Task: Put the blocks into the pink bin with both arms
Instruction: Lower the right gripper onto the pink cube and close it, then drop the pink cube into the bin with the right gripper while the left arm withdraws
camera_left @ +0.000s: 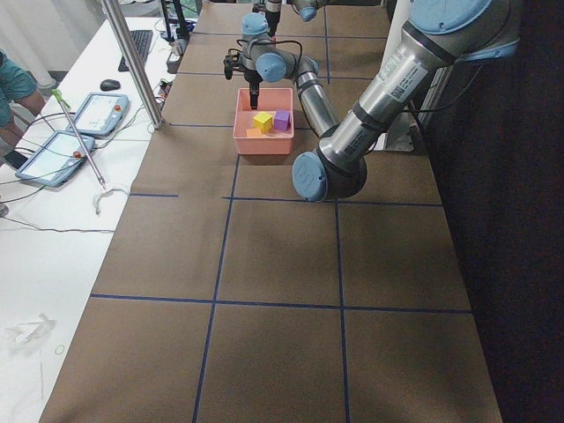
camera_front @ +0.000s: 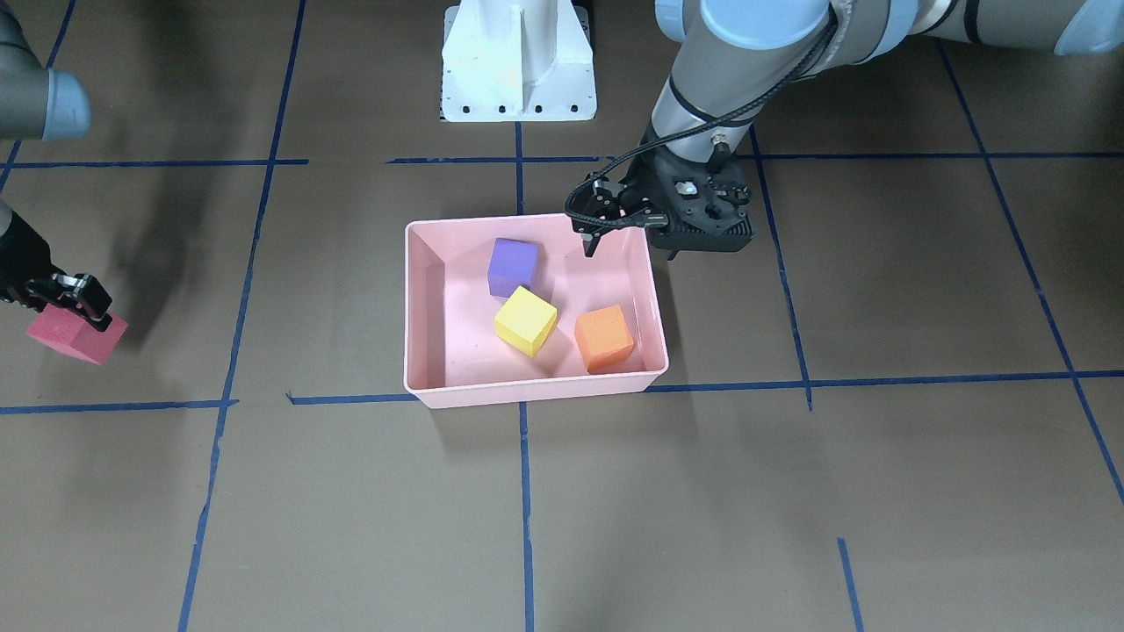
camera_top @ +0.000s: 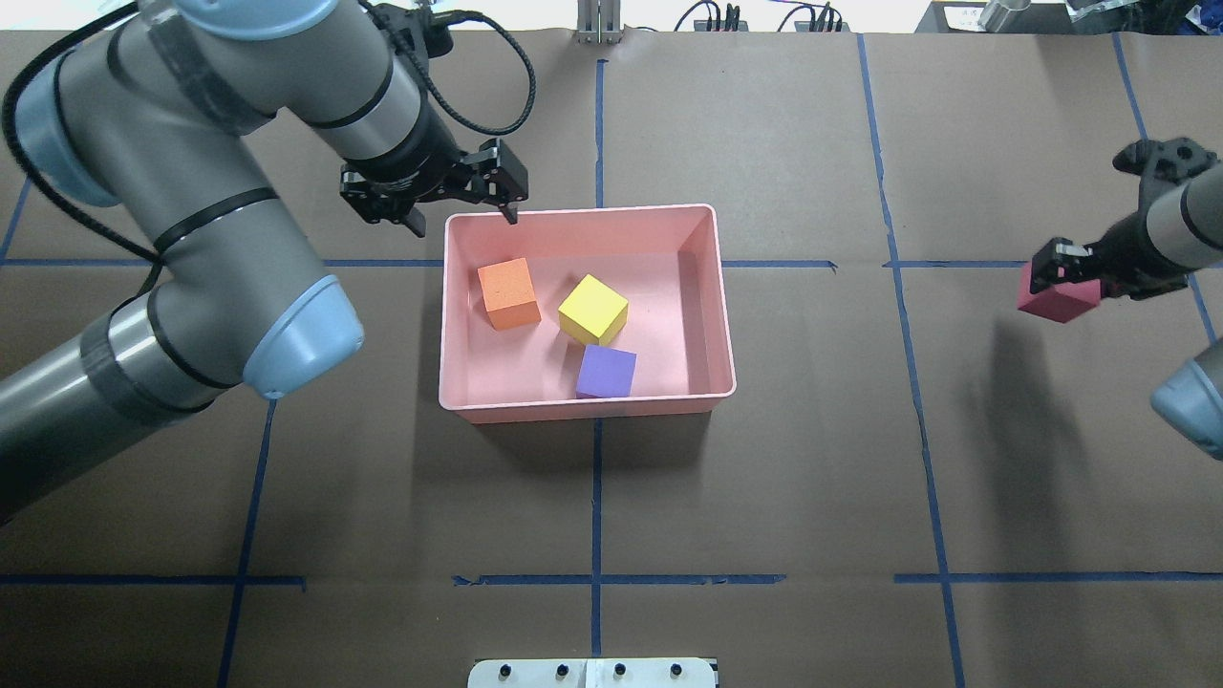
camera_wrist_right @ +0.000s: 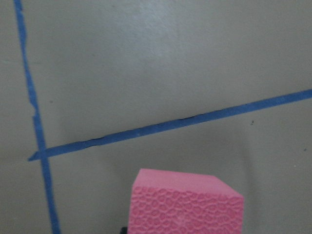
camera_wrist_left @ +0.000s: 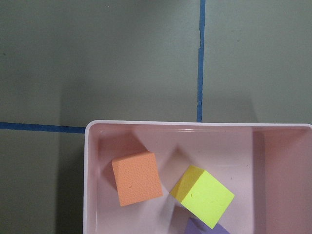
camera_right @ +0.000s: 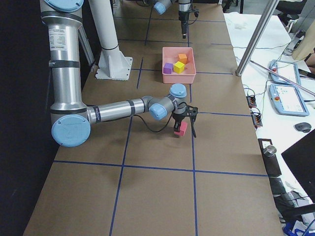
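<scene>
The pink bin [camera_top: 583, 409] [camera_front: 527, 388] stands mid-table. In it lie the orange block [camera_top: 508, 292] [camera_front: 603, 337], the yellow block [camera_top: 592, 308] [camera_front: 525, 320] and the purple block [camera_top: 606, 371] [camera_front: 512, 266]. The left wrist view shows the orange block [camera_wrist_left: 137, 178] and the yellow block [camera_wrist_left: 202, 196] from above. My left gripper [camera_top: 465, 212] [camera_front: 632, 250] is open and empty over the bin's corner by the orange block. My right gripper [camera_top: 1065, 277] [camera_front: 75, 307] is shut on the red block [camera_top: 1056, 298] [camera_front: 75, 335] [camera_wrist_right: 187, 202] and holds it above the table, far to the bin's right.
The white pedestal [camera_front: 518, 61] [camera_top: 592, 674] stands at the robot's side of the table. Blue tape lines [camera_top: 597, 579] cross the brown table top. Tablets [camera_left: 97, 113] and a metal pole [camera_left: 132, 62] stand along the operators' side.
</scene>
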Motion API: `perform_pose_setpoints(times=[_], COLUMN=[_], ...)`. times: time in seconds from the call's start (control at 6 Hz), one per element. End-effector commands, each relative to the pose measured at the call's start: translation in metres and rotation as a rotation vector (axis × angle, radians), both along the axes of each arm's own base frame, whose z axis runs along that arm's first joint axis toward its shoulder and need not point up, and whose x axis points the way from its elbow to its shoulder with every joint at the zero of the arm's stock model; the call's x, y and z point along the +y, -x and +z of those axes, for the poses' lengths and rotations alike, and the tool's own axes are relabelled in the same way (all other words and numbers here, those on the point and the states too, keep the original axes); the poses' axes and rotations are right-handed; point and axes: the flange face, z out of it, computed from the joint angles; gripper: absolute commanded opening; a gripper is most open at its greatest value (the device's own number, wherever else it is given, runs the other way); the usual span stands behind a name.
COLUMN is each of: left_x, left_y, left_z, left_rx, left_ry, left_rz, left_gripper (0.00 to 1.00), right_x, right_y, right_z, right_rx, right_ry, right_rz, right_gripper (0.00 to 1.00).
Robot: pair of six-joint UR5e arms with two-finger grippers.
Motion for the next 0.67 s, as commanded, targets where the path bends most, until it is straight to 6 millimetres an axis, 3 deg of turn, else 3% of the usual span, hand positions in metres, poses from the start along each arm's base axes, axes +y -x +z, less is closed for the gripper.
perform_pose_setpoints(times=[0.0, 0.17, 0.33, 0.5], left_x=[0.006, -0.012, -0.030, -0.048], left_y=[0.032, 0.068, 0.108, 0.150], left_z=[0.046, 0.060, 0.102, 0.132], left_rx=[-0.117, -0.207, -0.266, -0.305], left_ry=[-0.054, -0.111, -0.207, -0.260], left_rz=[0.087, 0.147, 0.234, 0.274], left_gripper=[1.00, 1.00, 1.00, 1.00], right_x=[-0.006, 0.008, 0.007, 0.018], right_y=[0.027, 0.048, 0.080, 0.117], right_z=[-0.118, -0.153, -0.217, -0.271], right_rx=[-0.031, -0.045, -0.047, -0.014], right_ry=[-0.057, -0.077, -0.073, -0.067], right_rz=[-0.031, -0.074, -0.107, -0.136], right_gripper=[0.06, 0.06, 0.06, 0.08])
